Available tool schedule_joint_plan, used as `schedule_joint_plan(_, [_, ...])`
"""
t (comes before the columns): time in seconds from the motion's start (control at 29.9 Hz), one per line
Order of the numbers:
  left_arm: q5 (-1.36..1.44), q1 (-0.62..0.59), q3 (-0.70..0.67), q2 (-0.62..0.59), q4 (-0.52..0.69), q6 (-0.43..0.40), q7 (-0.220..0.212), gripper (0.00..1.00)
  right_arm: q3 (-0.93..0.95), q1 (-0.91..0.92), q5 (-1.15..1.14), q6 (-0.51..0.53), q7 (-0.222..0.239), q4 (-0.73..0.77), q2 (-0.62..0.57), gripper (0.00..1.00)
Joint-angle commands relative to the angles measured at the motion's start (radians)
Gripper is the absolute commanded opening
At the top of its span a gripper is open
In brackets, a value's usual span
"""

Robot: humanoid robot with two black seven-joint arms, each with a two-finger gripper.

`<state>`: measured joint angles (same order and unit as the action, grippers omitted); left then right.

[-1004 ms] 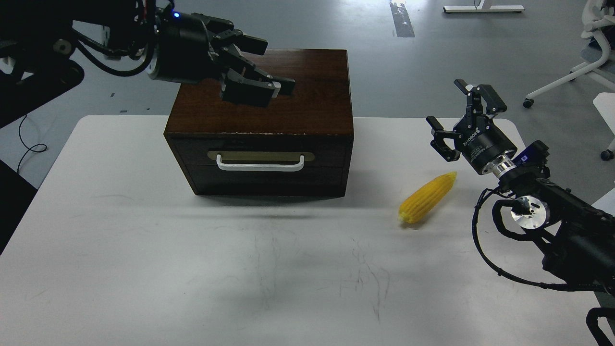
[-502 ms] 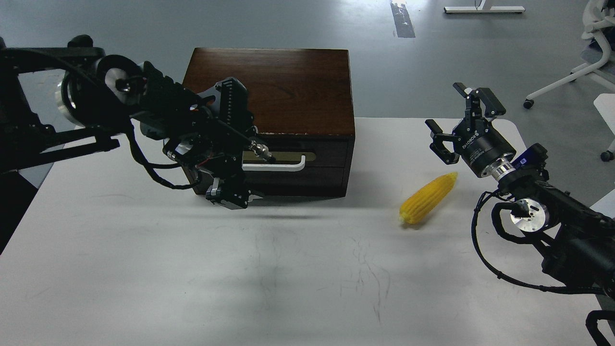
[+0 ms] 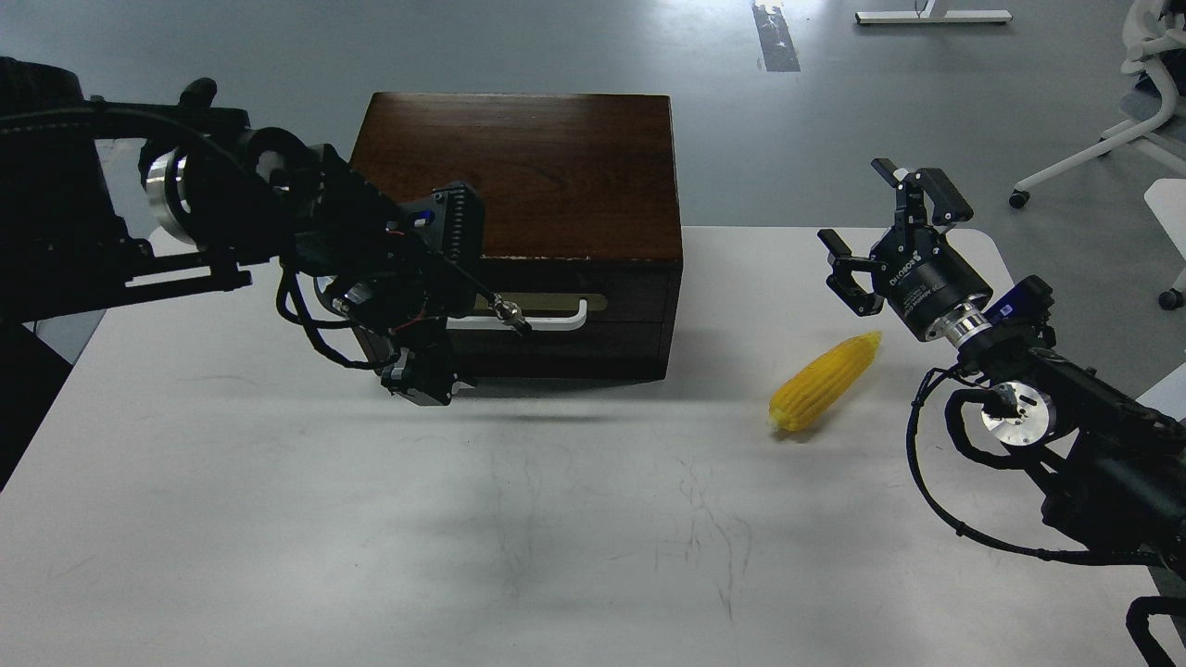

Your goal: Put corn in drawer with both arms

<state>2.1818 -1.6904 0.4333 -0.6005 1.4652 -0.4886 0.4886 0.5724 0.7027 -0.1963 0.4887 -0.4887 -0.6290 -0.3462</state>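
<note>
The corn (image 3: 824, 383) lies on the tabletop (image 3: 278, 519), at 3 o'clock from the closed drawer (image 3: 556, 320). The right claw (image 3: 889, 227) hangs wide open and empty at 1 o'clock from it. The left claw (image 3: 428, 378) sits before the drawer's left front; its opening cannot be told.

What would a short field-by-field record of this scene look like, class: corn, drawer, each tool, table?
corn: lying on the table, right of the box, untouched
drawer: shut, white handle showing
box: dark wood, at the table's far middle
left tool: low in front of the box's left side, by the handle's left end; fingers too dark to tell
right tool: open, raised above and behind the corn, holding nothing
table: white, scuffed
</note>
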Motion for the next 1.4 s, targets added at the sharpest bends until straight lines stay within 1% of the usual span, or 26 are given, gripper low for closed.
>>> schedule_joint_plan(0.0, [0.0, -0.003, 0.019, 0.01, -0.008, 0.0, 0.0, 0.98, 0.001, 0.001, 0.0, 0.0, 0.0, 0.002, 0.001, 1.0])
schedule_joint_plan(0.13, [0.0, -0.008, 0.041, 0.033, -0.008, 0.0, 0.0, 0.98, 0.0, 0.001, 0.0, 0.0, 0.0, 0.002, 0.004, 1.0])
schedule_joint_plan(0.3, [0.0, -0.044, 0.11, 0.064, -0.008, 0.0, 0.0, 0.98, 0.0, 0.001, -0.002, 0.0, 0.0, 0.003, 0.006, 1.0])
schedule_joint_plan(0.9, [0.0, -0.055, 0.111, 0.117, -0.036, 0.0, 0.0, 0.98, 0.001, 0.001, 0.0, 0.0, 0.0, 0.003, 0.013, 1.0])
schedule_joint_plan(1.24, [0.0, -0.054, 0.107, 0.182, -0.066, 0.0, 0.0, 0.98, 0.001, 0.001, 0.0, 0.0, 0.0, 0.003, 0.012, 1.0])
schedule_joint_plan(1.37, [0.0, -0.054, 0.107, 0.188, -0.071, 0.0, 0.0, 0.98, 0.001, -0.002, 0.0, 0.0, 0.0, 0.003, 0.012, 1.0])
